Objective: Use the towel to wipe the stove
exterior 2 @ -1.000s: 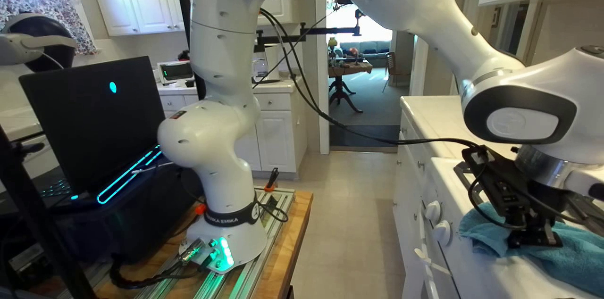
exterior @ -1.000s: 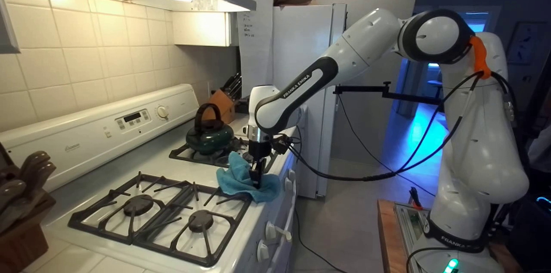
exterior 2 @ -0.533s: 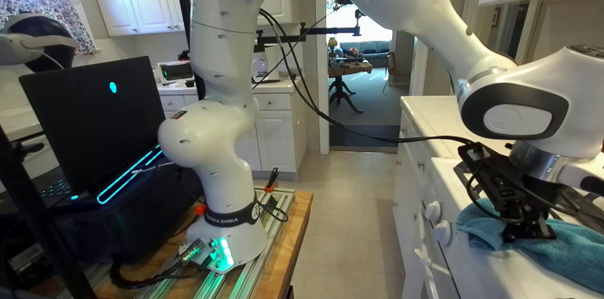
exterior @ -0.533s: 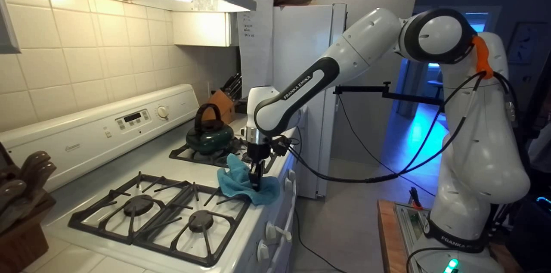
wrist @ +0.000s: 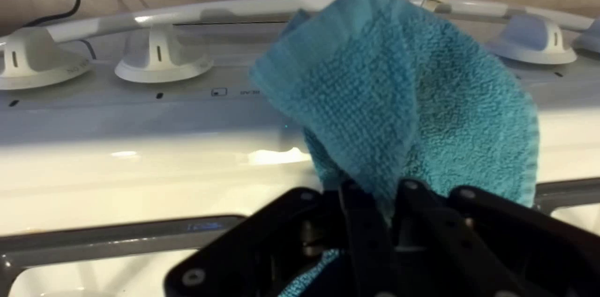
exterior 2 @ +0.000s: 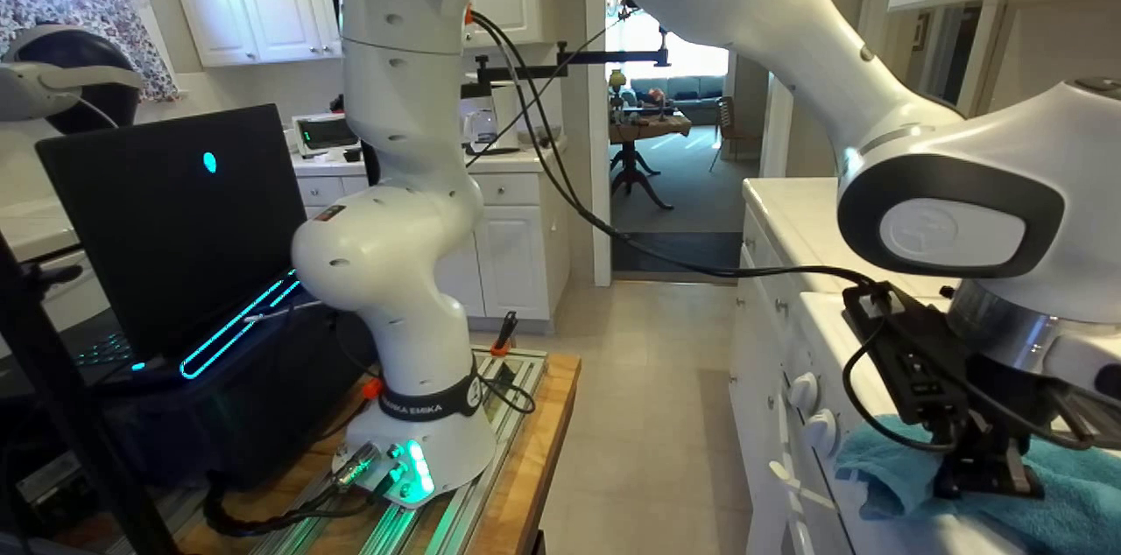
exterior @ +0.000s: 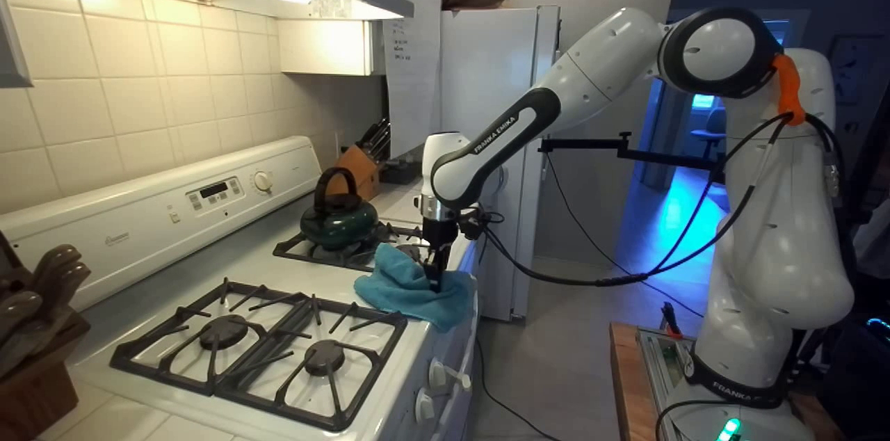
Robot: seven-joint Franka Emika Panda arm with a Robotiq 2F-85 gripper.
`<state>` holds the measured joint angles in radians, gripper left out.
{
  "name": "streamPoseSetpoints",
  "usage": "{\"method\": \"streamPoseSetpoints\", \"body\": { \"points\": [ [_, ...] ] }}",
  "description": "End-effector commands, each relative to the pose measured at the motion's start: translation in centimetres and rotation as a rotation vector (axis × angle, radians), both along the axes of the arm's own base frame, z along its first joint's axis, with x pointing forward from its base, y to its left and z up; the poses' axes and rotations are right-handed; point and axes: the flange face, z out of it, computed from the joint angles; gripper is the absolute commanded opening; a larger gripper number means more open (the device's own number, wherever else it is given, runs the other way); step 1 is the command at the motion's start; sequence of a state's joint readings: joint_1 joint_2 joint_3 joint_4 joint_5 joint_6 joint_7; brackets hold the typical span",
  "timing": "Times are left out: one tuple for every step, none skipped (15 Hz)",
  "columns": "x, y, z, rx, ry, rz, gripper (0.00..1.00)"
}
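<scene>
- In an exterior view the towel (exterior: 400,284) lies bunched on the stove (exterior: 299,275), just below the middle of the frame. Its long axis runs left to right, dipping toward the right, with a fold peaking at its upper left.
- In the wrist view a folded flap of it points to the top of the frame, while a broader part spreads to the right.
- Counted: one towel; one green kettle (exterior: 338,225); two knife blocks (exterior: 42,371), lower left and above the kettle; two burner caps (exterior: 222,331), lower left; four knobs (wrist: 161,70) in the wrist view, two upper left, two upper right.
- The gripper (wrist: 382,189), low in the wrist view, grasps the towel, its fingers nearly together around a pinched fold.
</scene>
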<state>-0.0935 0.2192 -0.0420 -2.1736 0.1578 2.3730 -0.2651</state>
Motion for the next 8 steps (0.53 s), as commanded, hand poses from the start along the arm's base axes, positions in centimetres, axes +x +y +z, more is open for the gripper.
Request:
{"method": "streamPoseSetpoints", "body": {
  "points": [
    [-1.1, 0.6, -0.9, -0.023, 0.035, 0.016, 0.02],
    [-0.9, 1.2, -1.1, -0.026, 0.039, 0.031, 0.02],
    [-0.7, 1.8, -1.3, -0.030, 0.043, 0.049, 0.02],
    [-0.6, 2.6, -1.5, -0.038, 0.048, 0.069, 0.02],
    [-0.5, 3.2, -1.6, -0.046, 0.053, 0.090, 0.02],
    [-0.5, 4.0, -1.8, -0.054, 0.061, 0.114, 0.02],
    [-0.5, 4.8, -2.0, -0.060, 0.067, 0.135, 0.02],
    [-0.5, 5.4, -2.1, -0.064, 0.070, 0.153, 0.02]
  ]
}}
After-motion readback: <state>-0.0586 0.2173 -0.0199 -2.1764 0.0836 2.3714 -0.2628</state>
